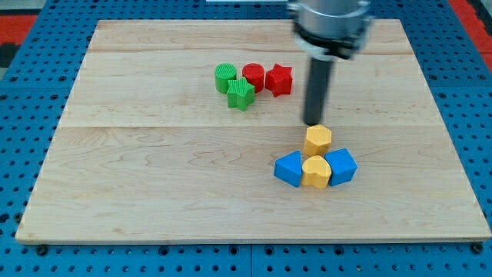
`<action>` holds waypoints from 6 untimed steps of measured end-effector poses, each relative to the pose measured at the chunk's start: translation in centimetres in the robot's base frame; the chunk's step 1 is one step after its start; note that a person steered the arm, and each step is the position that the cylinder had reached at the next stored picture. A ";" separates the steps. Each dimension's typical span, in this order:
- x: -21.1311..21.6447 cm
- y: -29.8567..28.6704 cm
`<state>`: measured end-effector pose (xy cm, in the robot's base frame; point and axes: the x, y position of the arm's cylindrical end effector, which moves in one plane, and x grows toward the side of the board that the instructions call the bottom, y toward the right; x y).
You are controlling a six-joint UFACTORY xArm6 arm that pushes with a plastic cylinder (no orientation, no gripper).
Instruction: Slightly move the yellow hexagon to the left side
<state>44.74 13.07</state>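
Blocks sit in two groups on a pale wooden board (154, 185) that rests on a blue pegboard (23, 154). Toward the view's top, a green cylinder (225, 76) touches a green star (241, 94), with a red cylinder (253, 75) and a red star (279, 79) just beside them. Lower and further right, a blue block (289, 168), a yellow heart (316, 172) and a second blue block (341, 166) huddle together, and the yellow hexagon (317, 141) sits touching their upper side. My tip (314, 123) stands just above the hexagon, at its top edge; there is no hand, only the bare rod.
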 end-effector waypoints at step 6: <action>1.2 -6.3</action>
